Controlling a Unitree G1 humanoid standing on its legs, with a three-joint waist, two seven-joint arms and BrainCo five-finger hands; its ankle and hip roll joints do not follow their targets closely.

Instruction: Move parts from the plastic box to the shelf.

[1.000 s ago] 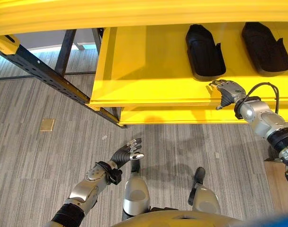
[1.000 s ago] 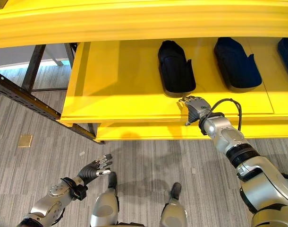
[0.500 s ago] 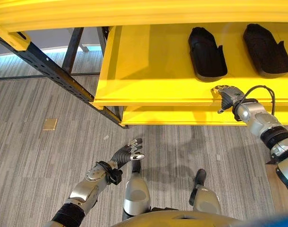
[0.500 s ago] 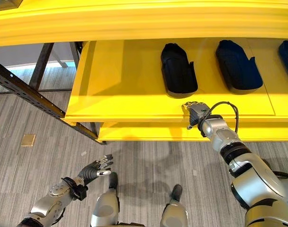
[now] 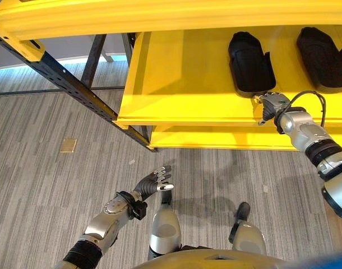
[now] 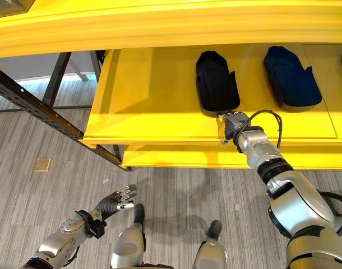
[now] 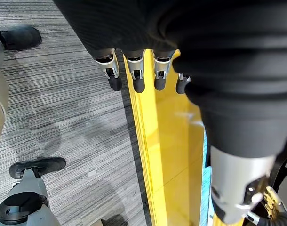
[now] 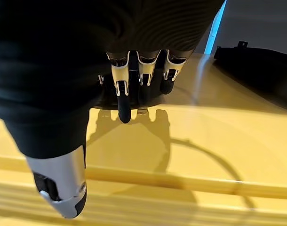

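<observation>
A large yellow shelf [image 5: 176,84] is being shown across the upper part of the head views, carried on a dark perforated metal frame [image 5: 70,84] that is running down to the grey striped floor [image 5: 42,162]. Two black moulded parts are being displayed side by side on the shelf surface: the nearer part [image 6: 216,82] is lying just behind the front lip, and a second black part [image 6: 291,76] is lying further to the robot's right, apart from the first. The right hand [image 6: 234,123] is being held over the front of the shelf, just at the near end of the first part; its fingers [image 8: 125,94] are being kept loosely extended above the yellow surface, with nothing clasped in them, and whether the tips are touching the part cannot be told. The left hand [image 5: 152,182] is being held low over the floor, well apart from the shelf, with its fingers [image 7: 135,75] spread and relaxed and nothing held. A small tan square [image 5: 68,145] is lying on the floor beside the frame.
</observation>
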